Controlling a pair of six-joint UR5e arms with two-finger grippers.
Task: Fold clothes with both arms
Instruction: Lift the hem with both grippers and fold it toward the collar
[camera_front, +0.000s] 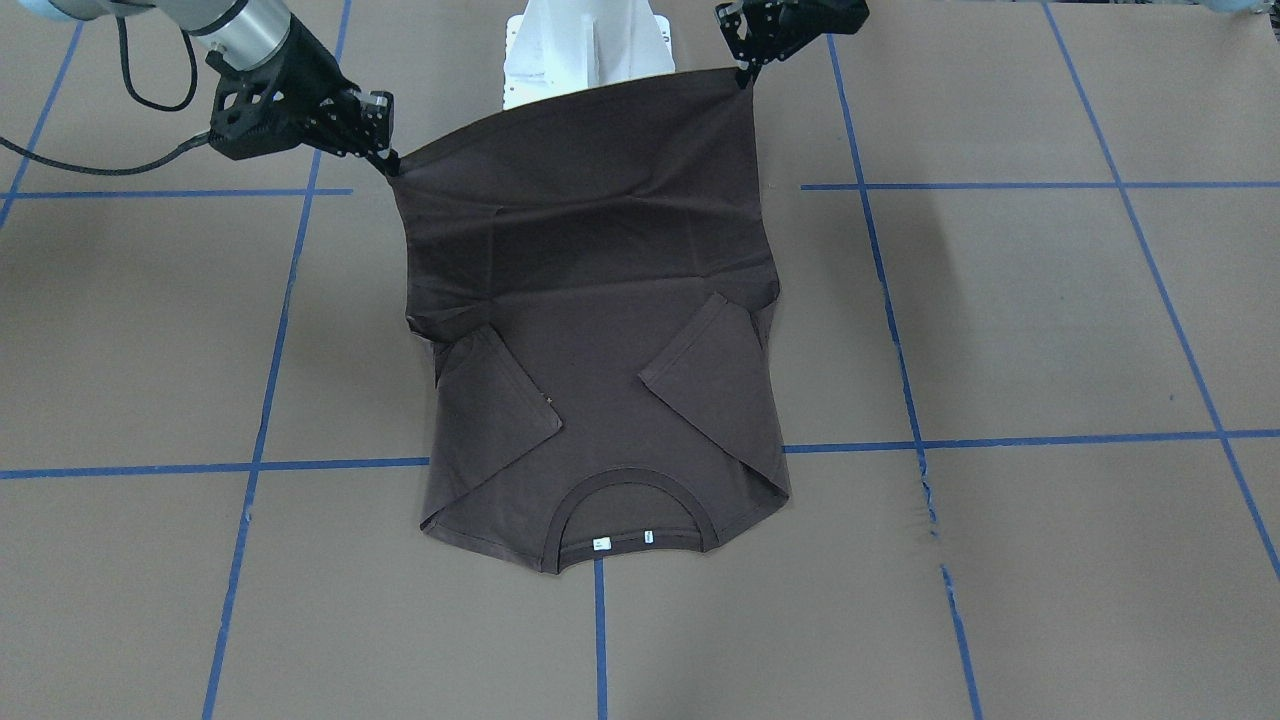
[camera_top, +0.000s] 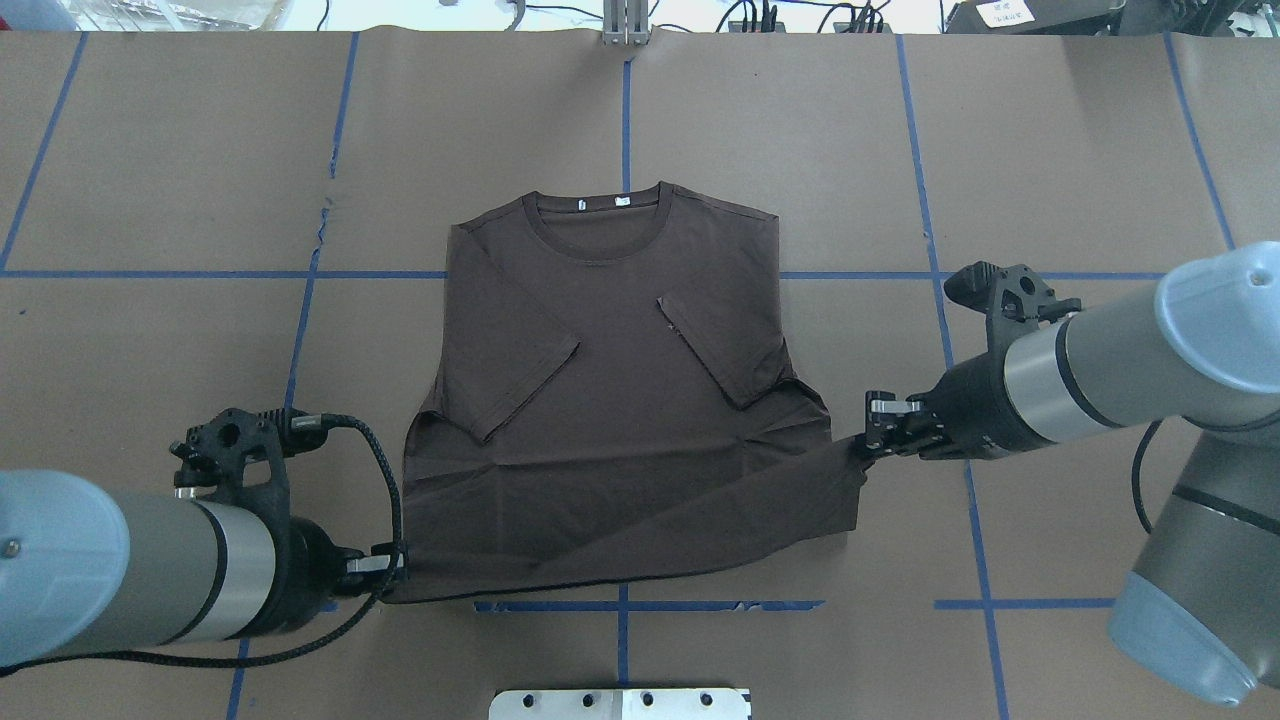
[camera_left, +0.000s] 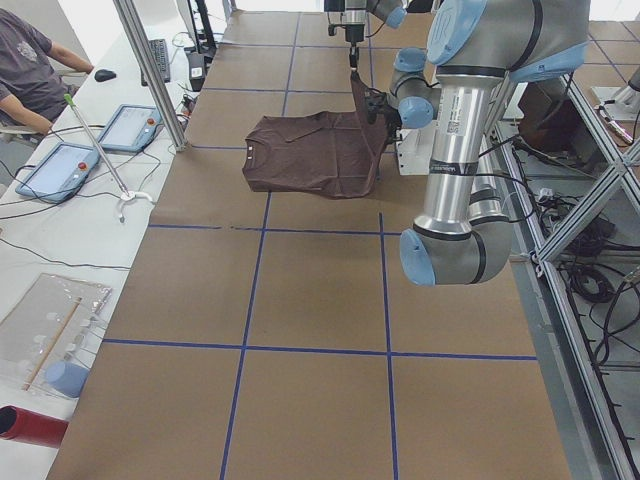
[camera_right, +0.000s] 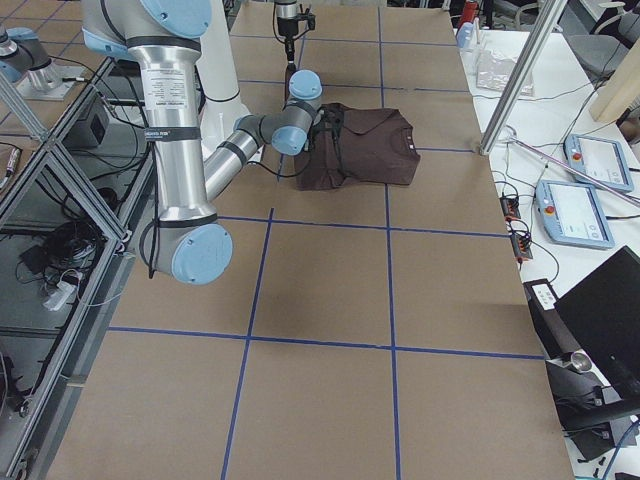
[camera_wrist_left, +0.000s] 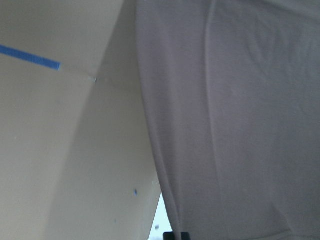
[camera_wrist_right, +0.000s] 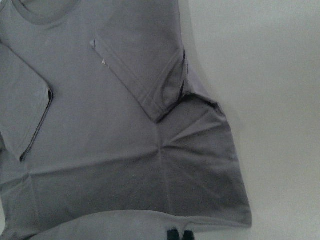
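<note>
Overhead exterior: the T-shirt lies at frame centre, sleeves folded inward. My left gripper pinches its lower-left hem corner and my right gripper the lower-right, both seemingly clamped tight.

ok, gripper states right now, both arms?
Left gripper: closed, holding the shirt by one hem corner.
Right gripper: closed, holding the shirt's other hem corner.
</note>
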